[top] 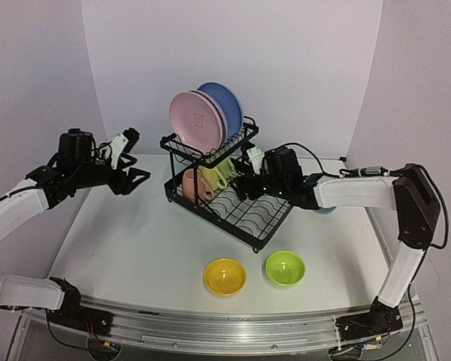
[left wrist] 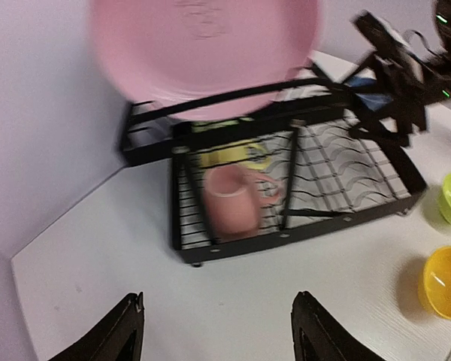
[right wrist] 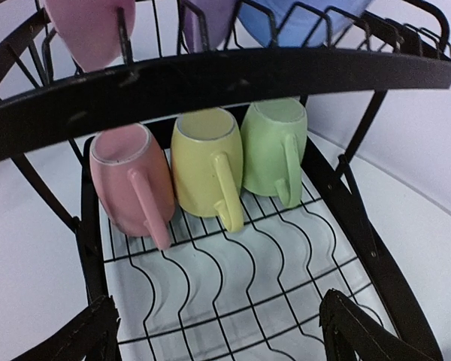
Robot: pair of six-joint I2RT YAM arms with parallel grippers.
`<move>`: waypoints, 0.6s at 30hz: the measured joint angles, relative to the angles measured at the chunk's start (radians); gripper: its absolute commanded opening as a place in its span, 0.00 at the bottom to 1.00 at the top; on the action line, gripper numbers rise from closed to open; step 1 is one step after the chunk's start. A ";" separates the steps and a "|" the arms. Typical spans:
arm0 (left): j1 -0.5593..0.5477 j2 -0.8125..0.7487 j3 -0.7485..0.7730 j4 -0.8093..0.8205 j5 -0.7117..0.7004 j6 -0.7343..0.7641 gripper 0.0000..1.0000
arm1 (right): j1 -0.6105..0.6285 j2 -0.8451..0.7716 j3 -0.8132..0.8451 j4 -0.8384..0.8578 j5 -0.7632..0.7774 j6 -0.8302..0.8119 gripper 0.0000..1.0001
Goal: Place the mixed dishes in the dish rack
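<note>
The black wire dish rack [top: 264,226] stands mid-table. Its upper shelf holds the pink plate [top: 195,120], a lavender plate [right wrist: 210,19] and the blue plate [top: 227,101] on edge. On the lower tray the pink mug [right wrist: 128,180], yellow mug [right wrist: 203,162] and green mug [right wrist: 274,147] lie side by side, handles toward my right gripper. My right gripper [right wrist: 218,301] hovers open over the tray's wavy wires, holding nothing. My left gripper [top: 139,179] hangs open and empty over the table, left of the rack. The yellow bowl [top: 225,276] and lime bowl [top: 285,268] sit in front of the rack.
My right arm's curved cable crosses just above my right gripper. A pale blue shape [top: 325,210] peeks from under my right forearm; what it is I cannot tell. White walls close in behind and on both sides of the table [top: 135,248].
</note>
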 measured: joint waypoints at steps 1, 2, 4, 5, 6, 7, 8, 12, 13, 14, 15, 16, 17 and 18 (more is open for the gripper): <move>-0.054 0.006 0.001 -0.018 0.003 0.014 0.66 | 0.000 -0.018 -0.001 -0.050 0.012 0.017 0.90; -0.100 0.014 0.003 -0.035 0.003 0.022 0.66 | 0.000 -0.039 0.005 -0.116 0.030 0.042 0.90; -0.199 0.036 0.006 -0.077 0.005 0.040 0.66 | 0.000 -0.069 0.022 -0.240 0.054 0.086 0.90; -0.240 0.047 0.006 -0.096 0.009 0.047 0.66 | 0.000 -0.086 0.030 -0.301 0.065 0.112 0.89; -0.287 0.061 0.006 -0.118 0.011 0.057 0.66 | 0.000 -0.109 0.034 -0.367 0.070 0.145 0.87; -0.316 0.077 0.008 -0.132 0.013 0.062 0.66 | -0.001 -0.132 0.034 -0.424 0.070 0.173 0.85; -0.342 0.094 0.010 -0.148 0.015 0.067 0.66 | -0.001 -0.156 0.034 -0.481 0.070 0.202 0.83; -0.405 0.208 0.071 -0.209 0.029 0.067 0.66 | -0.001 -0.263 0.034 -0.669 0.024 0.334 0.79; -0.410 0.235 0.085 -0.214 0.034 0.063 0.67 | -0.001 -0.281 0.037 -0.708 0.006 0.366 0.78; -0.411 0.255 0.094 -0.216 0.041 0.057 0.68 | -0.001 -0.294 0.045 -0.761 -0.024 0.405 0.76; -0.411 0.266 0.098 -0.217 0.049 0.049 0.69 | 0.000 -0.297 0.054 -0.803 -0.048 0.439 0.74; -0.411 0.277 0.102 -0.218 0.059 0.041 0.70 | 0.001 -0.298 0.062 -0.843 -0.070 0.471 0.73; -0.411 0.281 0.102 -0.217 0.071 0.030 0.70 | 0.009 -0.298 0.064 -0.874 -0.085 0.501 0.72; -0.410 0.283 0.103 -0.216 0.082 0.020 0.70 | 0.021 -0.296 0.064 -0.908 -0.098 0.533 0.71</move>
